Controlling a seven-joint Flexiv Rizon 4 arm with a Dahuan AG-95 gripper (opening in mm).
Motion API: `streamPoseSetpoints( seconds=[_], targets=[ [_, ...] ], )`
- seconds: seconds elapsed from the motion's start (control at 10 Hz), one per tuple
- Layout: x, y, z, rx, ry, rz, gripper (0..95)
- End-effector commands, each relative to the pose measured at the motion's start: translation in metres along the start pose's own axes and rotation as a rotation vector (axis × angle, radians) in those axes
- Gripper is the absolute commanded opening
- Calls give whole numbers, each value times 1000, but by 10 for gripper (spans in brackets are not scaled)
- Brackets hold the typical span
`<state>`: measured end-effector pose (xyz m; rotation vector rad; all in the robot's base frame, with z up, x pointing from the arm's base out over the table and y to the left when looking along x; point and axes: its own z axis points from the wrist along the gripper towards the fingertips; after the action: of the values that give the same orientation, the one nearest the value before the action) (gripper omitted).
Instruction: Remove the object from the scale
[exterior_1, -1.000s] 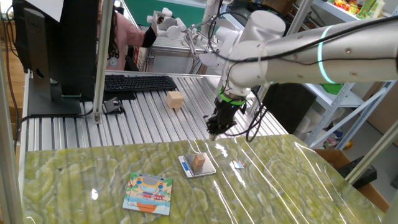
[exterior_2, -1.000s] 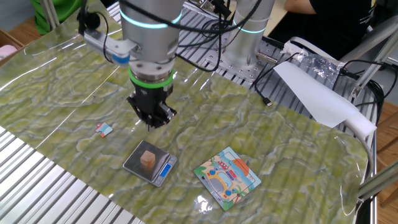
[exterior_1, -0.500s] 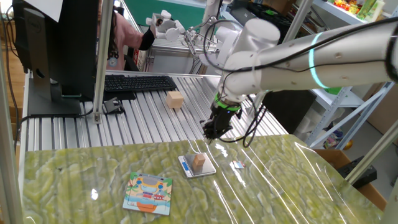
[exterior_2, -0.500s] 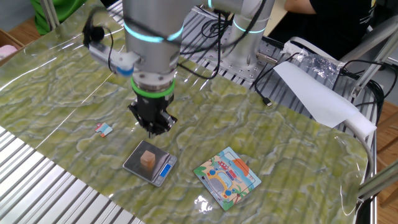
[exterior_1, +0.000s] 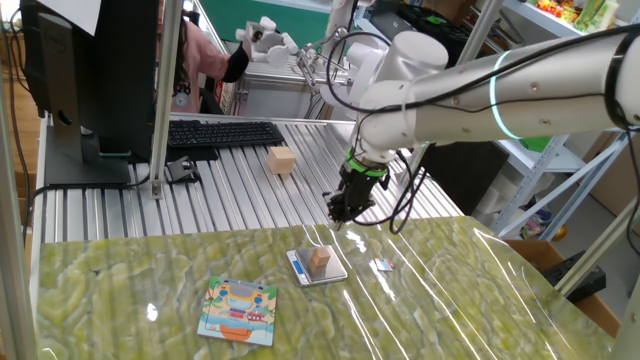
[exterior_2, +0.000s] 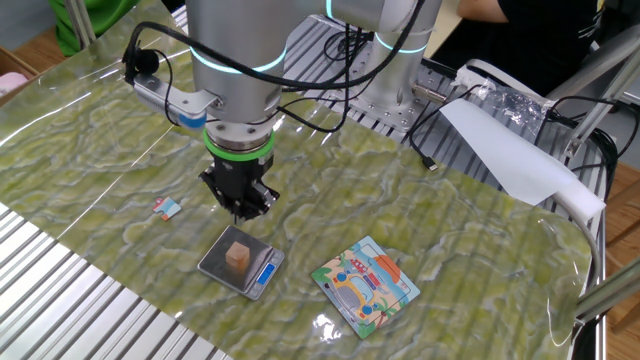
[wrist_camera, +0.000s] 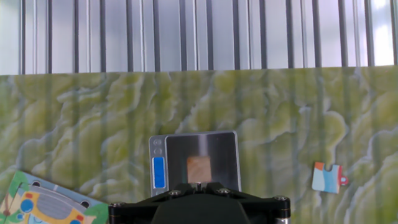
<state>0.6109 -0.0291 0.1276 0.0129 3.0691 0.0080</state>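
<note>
A: What moved over the last second?
B: Only the black two-finger gripper (exterior_2: 238, 203) on the white arm: it sank a little, closer above the small silvery pocket scale (exterior_2: 240, 263).
A: And its height?
B: Slightly lower.
</note>
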Motion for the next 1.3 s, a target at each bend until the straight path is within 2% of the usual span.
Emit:
streamPoseSetpoints(
  seconds=[0.1,0.6,0.8,1.3],
  targets=[
    [1,-2,3,-4,-1,0,0],
    [0,-3,21,-6,-7,8,0],
    [-3,-4,23,-14,-6,7,380],
    [-6,-5,35,-15,-12,11,380]
  ],
)
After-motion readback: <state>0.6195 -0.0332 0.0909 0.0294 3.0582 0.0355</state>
